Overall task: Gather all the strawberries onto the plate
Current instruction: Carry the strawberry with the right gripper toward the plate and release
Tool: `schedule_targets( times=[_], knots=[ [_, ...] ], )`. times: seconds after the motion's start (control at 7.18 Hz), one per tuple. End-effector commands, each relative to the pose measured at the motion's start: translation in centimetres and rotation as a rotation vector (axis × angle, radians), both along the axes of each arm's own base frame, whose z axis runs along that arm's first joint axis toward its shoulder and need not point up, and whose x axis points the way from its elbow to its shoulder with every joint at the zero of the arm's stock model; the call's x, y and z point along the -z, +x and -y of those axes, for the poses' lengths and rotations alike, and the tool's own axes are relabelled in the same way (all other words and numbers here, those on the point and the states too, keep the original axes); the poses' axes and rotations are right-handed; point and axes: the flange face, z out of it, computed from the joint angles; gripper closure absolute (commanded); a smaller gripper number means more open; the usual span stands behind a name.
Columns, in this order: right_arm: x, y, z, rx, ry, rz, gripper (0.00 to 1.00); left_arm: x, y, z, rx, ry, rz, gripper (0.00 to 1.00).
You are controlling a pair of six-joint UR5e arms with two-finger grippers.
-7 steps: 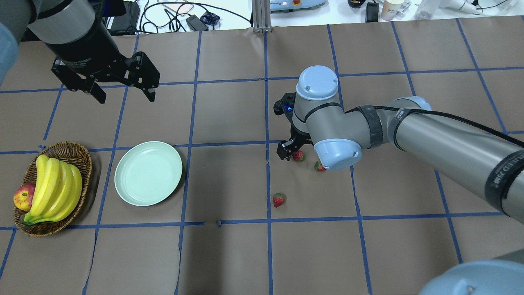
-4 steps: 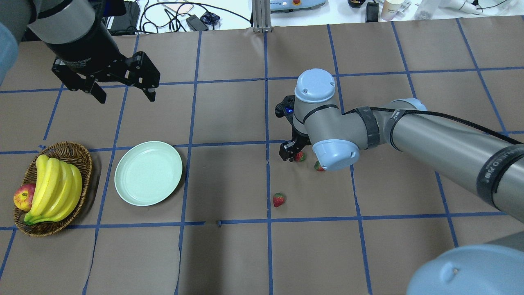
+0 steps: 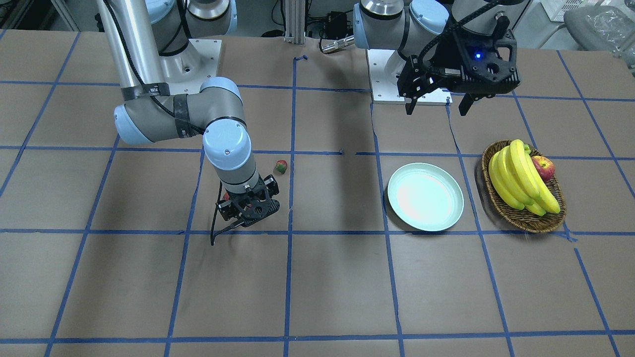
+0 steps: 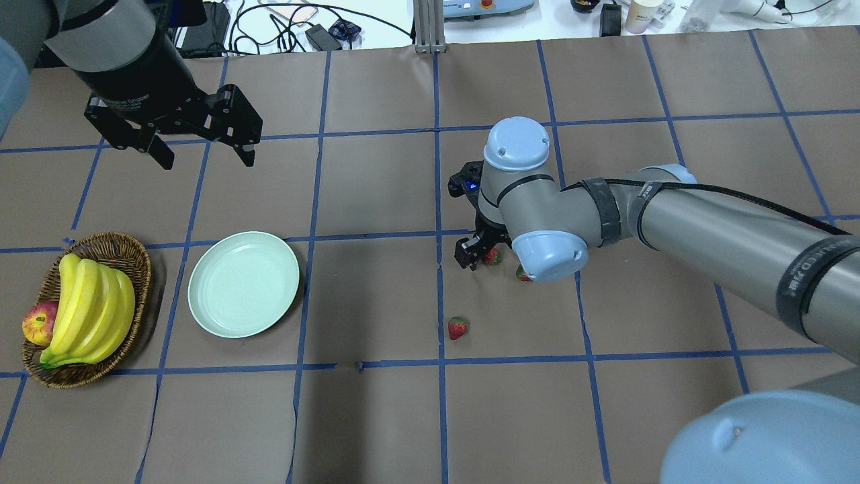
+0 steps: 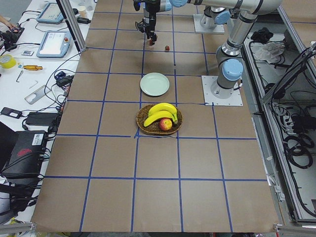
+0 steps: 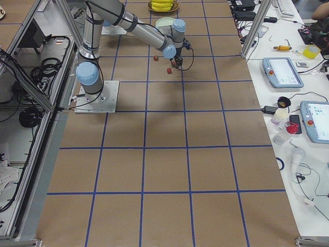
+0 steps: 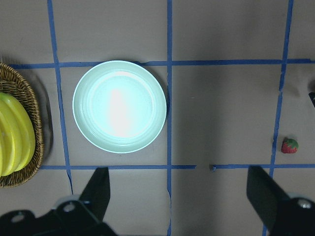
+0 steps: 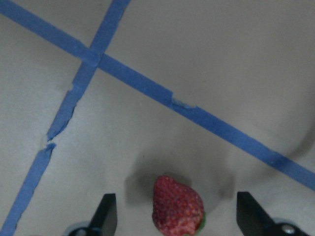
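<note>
Writing: white lettering on the black body of the left gripper [image 4: 207, 160], of which only the word "Gripper" reads. The print on the black band of the right arm [image 4: 705, 222] is too skewed to read.
Plate: the mint-green plate [image 4: 243, 284] lies flat on the table [image 4: 376, 417] with nothing in it.
First strawberry: the first strawberry [image 4: 492, 256] lies on the table well to the plate's robot-right side, level with its far half.
Right gripper: the right gripper [image 8: 178, 216] is down at the table, jaws parted. One finger stands on each side of the first strawberry with a gap on both sides, gripping nothing.
Second strawberry: the second strawberry [image 4: 521, 273] is just beyond the first, farther from the plate, and half covered in the overhead view by the right arm's blue-capped wrist joint [image 4: 551, 254].
Third strawberry: the third strawberry [image 4: 457, 328] lies alone, level with the plate's near edge and nearest to it of the three.
Left gripper: raised on the plate's far side, jaws spread wide, holding nothing.
Basket: the wicker basket [image 4: 127, 252] sits just beside the plate on its robot-left side, holding bananas [image 4: 91, 309] and an apple [image 4: 39, 323].
Change: since a second ago the right gripper has settled lower around the first strawberry. The plate, strawberries and left gripper are as they were.
</note>
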Motion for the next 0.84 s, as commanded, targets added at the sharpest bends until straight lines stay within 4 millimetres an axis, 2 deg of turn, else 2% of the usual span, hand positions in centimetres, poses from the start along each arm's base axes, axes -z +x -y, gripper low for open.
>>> schedule_targets(
  times=[0.0, 0.14, 0.42, 0.56, 0.7],
  knots=[
    [0.1, 0.0, 0.0, 0.008, 0.009, 0.001, 0.89, 0.0, 0.0, 0.0, -0.001, 0.0, -0.002, 0.0],
    [-0.1, 0.1, 0.1, 0.008, 0.005, 0.003, 1.0, 0.0, 0.0, 0.0, -0.001, 0.0, 0.0, 0.0],
    [-0.3, 0.1, 0.2, 0.014, 0.004, 0.005, 1.0, 0.0, 0.0, 0.0, -0.001, 0.0, 0.0, 0.0],
    [-1.1, 0.3, 0.4, 0.028, -0.006, 0.02, 1.0, -0.1, 0.0, -0.1, 0.001, -0.002, 0.0, 0.0],
    [-2.7, 1.6, 1.2, 0.049, 0.008, 0.107, 1.0, -0.1, 0.0, -0.1, 0.001, 0.0, 0.0, 0.0]
  ],
)
